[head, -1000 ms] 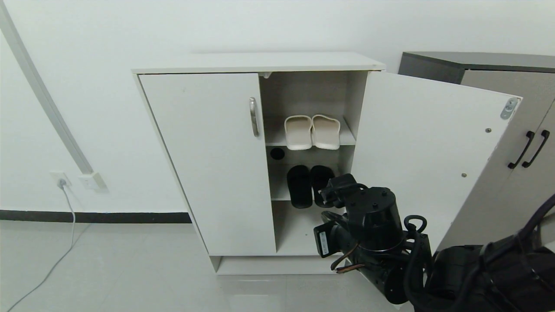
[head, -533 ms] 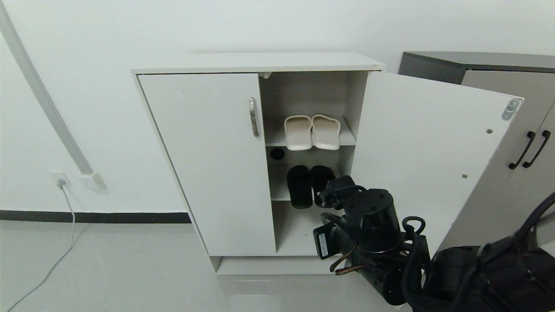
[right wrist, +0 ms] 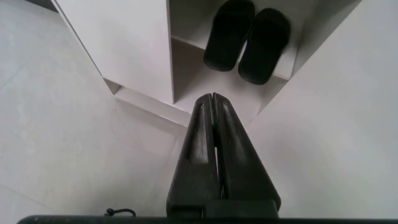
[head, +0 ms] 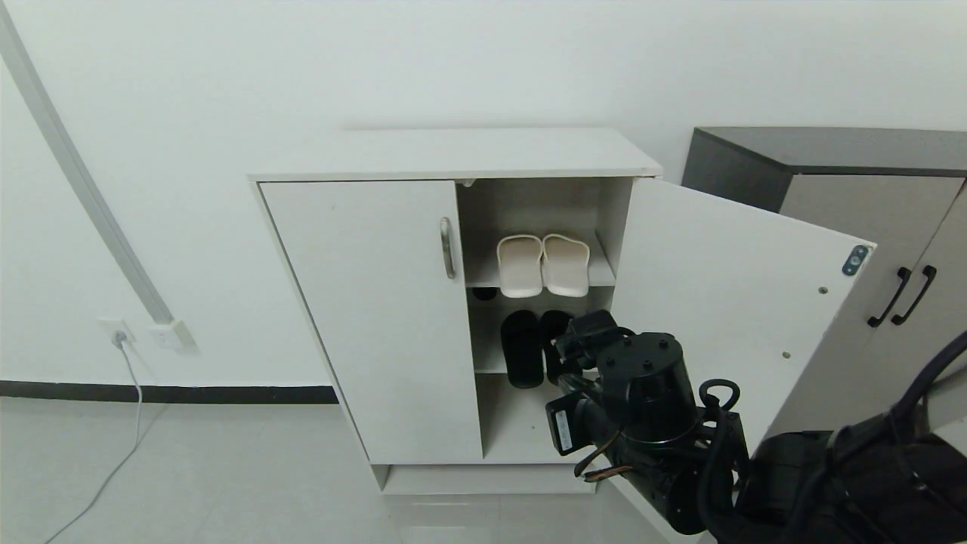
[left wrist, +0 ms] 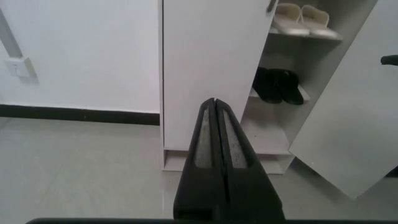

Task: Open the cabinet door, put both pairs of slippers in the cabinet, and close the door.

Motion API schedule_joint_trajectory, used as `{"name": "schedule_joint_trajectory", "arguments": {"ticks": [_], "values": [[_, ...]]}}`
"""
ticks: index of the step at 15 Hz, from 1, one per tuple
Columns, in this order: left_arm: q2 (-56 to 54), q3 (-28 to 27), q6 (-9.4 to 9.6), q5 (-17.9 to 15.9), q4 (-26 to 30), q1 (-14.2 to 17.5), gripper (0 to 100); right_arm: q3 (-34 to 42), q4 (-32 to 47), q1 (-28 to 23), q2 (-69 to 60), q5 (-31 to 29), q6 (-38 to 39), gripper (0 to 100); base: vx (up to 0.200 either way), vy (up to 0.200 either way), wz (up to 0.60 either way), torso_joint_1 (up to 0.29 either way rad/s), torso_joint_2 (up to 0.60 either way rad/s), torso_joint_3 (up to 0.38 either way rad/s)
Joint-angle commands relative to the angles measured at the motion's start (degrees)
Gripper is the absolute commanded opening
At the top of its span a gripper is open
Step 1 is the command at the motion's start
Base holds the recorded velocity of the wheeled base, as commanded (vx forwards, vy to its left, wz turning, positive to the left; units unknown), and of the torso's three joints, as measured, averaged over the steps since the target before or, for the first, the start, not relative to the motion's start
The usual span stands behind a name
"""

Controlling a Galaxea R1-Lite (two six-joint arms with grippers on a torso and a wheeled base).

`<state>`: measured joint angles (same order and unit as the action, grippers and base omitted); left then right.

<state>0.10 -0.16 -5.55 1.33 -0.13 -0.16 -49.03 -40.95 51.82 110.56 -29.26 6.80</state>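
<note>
Now, the closing step. Both pairs of slippers lie inside the white cabinet (head: 453,155): the beige slippers (head: 542,264) side by side on the upper shelf, the black slippers (head: 523,347) side by side on the shelf below. The right-hand door (head: 725,302) stands swung wide, its inner face toward the camera. The left-hand door (head: 370,317) is closed, its metal handle (head: 447,248) at the inner edge.

The right gripper (right wrist: 213,98) hangs low before the opening, just short of the black pair, its jaws pressed together with nothing between them. The left gripper (left wrist: 214,102) is held farther back, facing the closed door, with its jaws likewise clenched and empty.

Loading appears complete, so only shutting the door is left. The next move probably calls for drawing the right arm out of the door's sweep, then pressing on the door's outer face or free edge to swing it flush. The open door's handle is not visible from here.
</note>
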Motion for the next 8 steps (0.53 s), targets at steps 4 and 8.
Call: {"name": "schedule_joint_trajectory", "arguments": {"ticks": [4,8], "values": [[0.08,-0.02,0.01,-0.01,-0.04,-0.02,0,0.08,-0.01,0.03,0.19,-0.01,-0.03,0,0.0,0.0,0.0,0.134,-0.47,-0.333],[0.08,-0.02,0.01,-0.01,-0.04,-0.02,0,0.16,-0.01,0.03,0.19,-0.01,-0.03,0,0.0,0.0,0.0,0.166,-0.48,-0.315]]}}
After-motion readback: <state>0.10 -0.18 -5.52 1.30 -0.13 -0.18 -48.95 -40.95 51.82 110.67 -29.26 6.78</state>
